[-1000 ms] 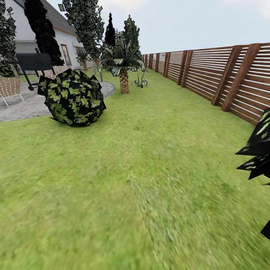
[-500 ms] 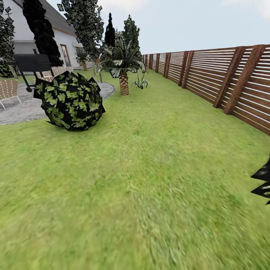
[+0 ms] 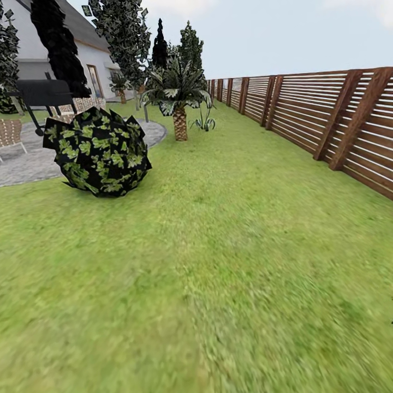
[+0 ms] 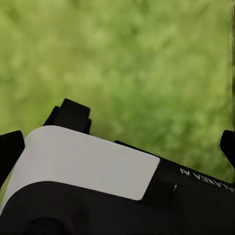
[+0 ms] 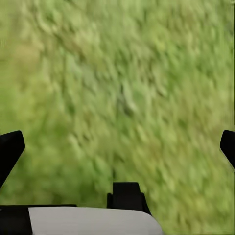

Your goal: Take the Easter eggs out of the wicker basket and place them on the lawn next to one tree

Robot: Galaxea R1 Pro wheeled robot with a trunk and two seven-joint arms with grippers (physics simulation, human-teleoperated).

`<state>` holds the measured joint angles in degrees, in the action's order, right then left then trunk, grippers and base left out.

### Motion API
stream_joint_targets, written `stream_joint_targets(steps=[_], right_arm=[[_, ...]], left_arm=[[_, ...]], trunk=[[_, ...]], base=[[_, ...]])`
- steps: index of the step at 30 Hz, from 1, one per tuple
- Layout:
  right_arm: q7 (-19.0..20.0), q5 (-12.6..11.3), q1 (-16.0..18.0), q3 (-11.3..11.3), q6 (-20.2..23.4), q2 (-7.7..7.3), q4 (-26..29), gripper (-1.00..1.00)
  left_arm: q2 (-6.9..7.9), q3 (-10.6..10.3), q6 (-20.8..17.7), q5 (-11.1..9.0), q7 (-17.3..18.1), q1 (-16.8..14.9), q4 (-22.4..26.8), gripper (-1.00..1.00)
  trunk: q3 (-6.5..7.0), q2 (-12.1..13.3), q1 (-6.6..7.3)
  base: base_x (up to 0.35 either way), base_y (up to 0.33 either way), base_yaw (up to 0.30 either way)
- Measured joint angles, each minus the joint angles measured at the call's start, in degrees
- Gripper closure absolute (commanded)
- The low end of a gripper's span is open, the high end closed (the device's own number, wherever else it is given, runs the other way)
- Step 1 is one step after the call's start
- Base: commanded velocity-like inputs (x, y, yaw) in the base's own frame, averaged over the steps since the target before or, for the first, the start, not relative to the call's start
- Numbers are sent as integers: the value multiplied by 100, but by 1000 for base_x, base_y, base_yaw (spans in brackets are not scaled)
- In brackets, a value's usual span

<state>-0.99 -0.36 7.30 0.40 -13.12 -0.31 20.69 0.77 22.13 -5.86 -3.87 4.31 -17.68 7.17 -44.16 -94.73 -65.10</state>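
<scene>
**Open lawn seen from robot in fenced garden**

Both wrist views are taken up by blurred green grass. In the left wrist view, the left hand [image 4: 117, 142] is seen with its dark fingertips [image 4: 11, 147] set far apart at the frame's edges, nothing held between them, above a white-and-black body of the robot. The right hand [image 5: 117, 147] is likewise spread wide, its fingertips [image 5: 10, 147] at opposite edges, empty over the grass.

From the head view, the lawn [image 3: 229, 262] is shown stretching forward, mottled and bare in the foreground. A round, dark leafy bush [image 3: 98, 152] is seen at left, at the edge of a grey gravel patio [image 3: 27, 161], where a woven chair [image 3: 10, 134] and a black grill [image 3: 43, 94] stand. Beyond, a palm [image 3: 179, 106] with a scaly trunk is set near the patio's rim. A slatted wooden fence [image 3: 327, 117] is run along the right side into the distance. Tall dark trees [image 3: 123, 38] and a white house [image 3: 90, 63] are seen farthest back.
</scene>
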Motion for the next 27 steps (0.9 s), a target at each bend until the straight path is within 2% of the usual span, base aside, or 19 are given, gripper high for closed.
stream_joint_targets(steps=[27], right_arm=[[44,-8,0,-5,-19,17,58,-100]], left_arm=[[-6,55,13,0,0,-1,2,-100]], trunk=[[485,1083,593]], base=[[303,0,0]])
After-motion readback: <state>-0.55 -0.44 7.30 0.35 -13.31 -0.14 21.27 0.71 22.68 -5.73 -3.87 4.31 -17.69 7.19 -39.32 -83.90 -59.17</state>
